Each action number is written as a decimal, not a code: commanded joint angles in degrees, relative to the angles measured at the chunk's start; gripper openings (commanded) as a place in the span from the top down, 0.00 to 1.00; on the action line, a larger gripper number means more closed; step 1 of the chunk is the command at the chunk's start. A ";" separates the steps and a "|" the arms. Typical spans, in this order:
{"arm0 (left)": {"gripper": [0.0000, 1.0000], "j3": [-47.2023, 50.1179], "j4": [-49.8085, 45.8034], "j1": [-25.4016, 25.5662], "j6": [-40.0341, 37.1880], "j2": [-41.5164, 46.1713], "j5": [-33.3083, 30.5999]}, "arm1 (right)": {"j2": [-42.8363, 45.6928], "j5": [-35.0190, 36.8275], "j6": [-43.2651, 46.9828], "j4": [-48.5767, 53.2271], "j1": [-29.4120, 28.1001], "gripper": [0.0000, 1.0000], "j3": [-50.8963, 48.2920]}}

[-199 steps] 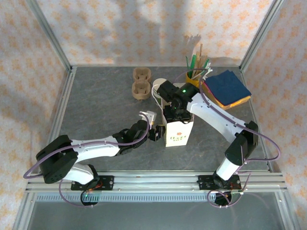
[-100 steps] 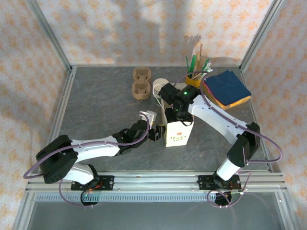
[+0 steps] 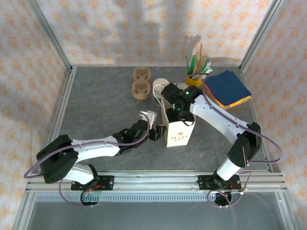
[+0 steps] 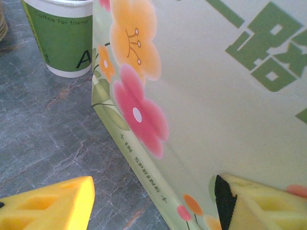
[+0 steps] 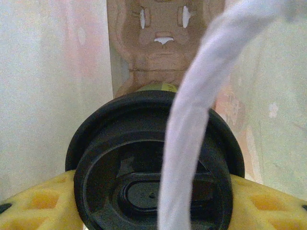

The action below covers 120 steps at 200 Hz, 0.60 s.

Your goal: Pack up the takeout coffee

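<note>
Logging takeout coffee (image 5: 120, 163) as held: pinched at its black lid by right tool (image 5: 153, 203), yellow fingers (image 5: 33, 206) either side, closed part-way onto the rim; cup body hidden under lid.
Placing it inside paper bag (image 3: 178, 135), pale bag walls left and right of lid; brown cardboard carrier (image 5: 163, 43) deeper in bag beyond lid; blurred white strip (image 5: 192, 120) crossing in front of lid.
Marking bag as upright mid-bench (image 3: 96, 105), printed face toward near edge.
Marking left tool (image 4: 154, 199) as wide open, low down, straddling bag's corner edge; one finger at the flower-printed face, contact unclear; other finger clear of bag over bare bench; gripping nothing.
Noting lidless green-and-white cup (image 4: 64, 43) standing on bench just beside bag's far side.
Noting one brown two-cup carrier (image 3: 141, 82) further back, apart from bag.
Noting yellow pot of sticks (image 3: 195, 74) and napkin stack (image 3: 228, 89) at far right, near each other.
</note>
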State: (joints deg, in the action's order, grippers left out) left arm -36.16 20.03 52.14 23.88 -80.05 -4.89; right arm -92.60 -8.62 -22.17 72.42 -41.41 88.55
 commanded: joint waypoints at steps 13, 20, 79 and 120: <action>0.31 -1.23 1.41 0.50 -1.11 -0.99 -0.17 | 1.29 0.93 1.64 1.73 0.36 0.59 -0.02; 0.31 -1.27 1.34 0.51 -1.05 -0.98 -0.29 | 1.28 1.43 1.69 2.25 0.36 0.59 0.11; 0.31 -1.36 1.34 0.50 -1.03 -1.16 -0.56 | 1.08 1.68 1.31 2.54 0.36 0.59 0.86; 0.31 -1.46 1.23 0.48 -1.12 -1.18 -0.41 | 1.53 1.79 1.07 2.45 0.36 0.59 0.21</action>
State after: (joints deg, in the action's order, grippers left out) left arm -36.27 20.03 52.14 23.88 -80.40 -4.89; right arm -92.60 -8.56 -21.37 72.90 -41.41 88.60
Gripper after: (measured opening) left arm 0.693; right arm 0.597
